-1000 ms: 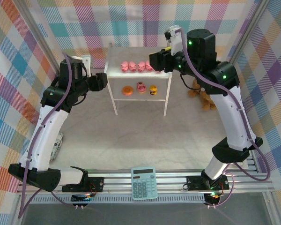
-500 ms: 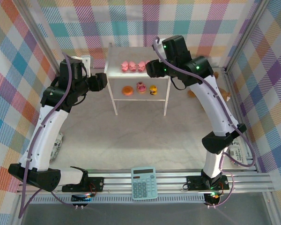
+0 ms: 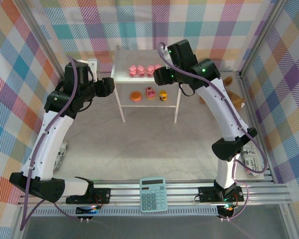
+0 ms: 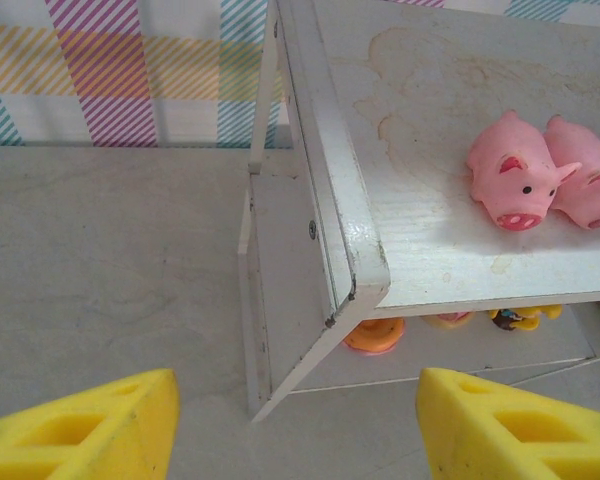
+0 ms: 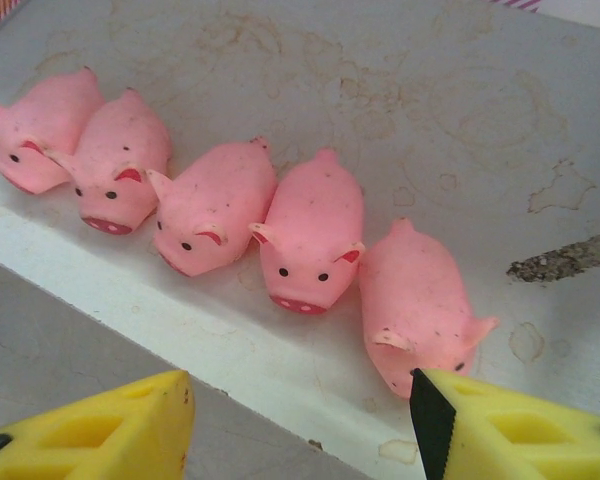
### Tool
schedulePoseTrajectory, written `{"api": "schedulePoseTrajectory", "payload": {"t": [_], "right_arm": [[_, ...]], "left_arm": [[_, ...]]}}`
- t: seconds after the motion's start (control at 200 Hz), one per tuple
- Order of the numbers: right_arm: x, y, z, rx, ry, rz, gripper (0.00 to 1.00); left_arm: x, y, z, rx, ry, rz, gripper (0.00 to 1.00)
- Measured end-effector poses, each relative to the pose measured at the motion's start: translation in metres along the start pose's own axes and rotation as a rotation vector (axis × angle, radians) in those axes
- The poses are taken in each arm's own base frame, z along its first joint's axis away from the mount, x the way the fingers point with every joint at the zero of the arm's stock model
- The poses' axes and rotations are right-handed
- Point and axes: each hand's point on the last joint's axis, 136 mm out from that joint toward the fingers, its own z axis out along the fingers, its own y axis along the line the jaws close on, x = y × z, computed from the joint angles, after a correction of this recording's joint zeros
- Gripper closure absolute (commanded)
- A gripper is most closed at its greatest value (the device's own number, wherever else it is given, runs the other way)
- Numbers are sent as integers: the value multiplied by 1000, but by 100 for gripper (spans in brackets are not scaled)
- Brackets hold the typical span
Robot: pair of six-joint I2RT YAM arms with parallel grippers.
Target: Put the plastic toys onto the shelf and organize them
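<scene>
All eight toys are already on the shelf (image 3: pixel 123 59). The five pink pigs (image 5: pixel 215 205) stand in one row along the front edge of its top. The orange ring (image 3: pixel 135 96), the pink cupcake piece (image 3: pixel 150 92) and the yellow duck (image 3: pixel 163 94) sit on the lower board (image 4: pixel 480 355).

The right gripper (image 3: pixel 157 74) hangs at the right end of the pig row, so this arm is the nearer one. From its wrist view the row runs away to the left. Each pig lies with its long axis across the row, snout toward the front edge. The last pig (image 5: pixel 420 305) is just beside the right finger and turned a little off from its neighbours. I cannot say for sure if it touches the fourth one. The right gripper (image 5: pixel 300 400) is spread apart and empty.

The left gripper (image 3: pixel 109 85) waits at the left side of the shelf, level with the top's corner, also spread and empty (image 4: pixel 295 390).

Compared with one second ago, the right arm has swung its elbow inward and brought the gripper a little to the left and toward the front edge. The left arm and the toys have not moved. I judge that only a small straightening of the last pig, or a retreat, remains.
</scene>
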Motion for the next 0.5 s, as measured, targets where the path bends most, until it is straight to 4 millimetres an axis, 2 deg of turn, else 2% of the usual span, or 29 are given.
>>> {"api": "schedulePoseTrajectory", "payload": {"t": [0.5], "right_arm": [[3, 2, 11, -3, 24, -3, 39]], "left_arm": [[-1, 2, 0, -5, -1, 6, 36]]}}
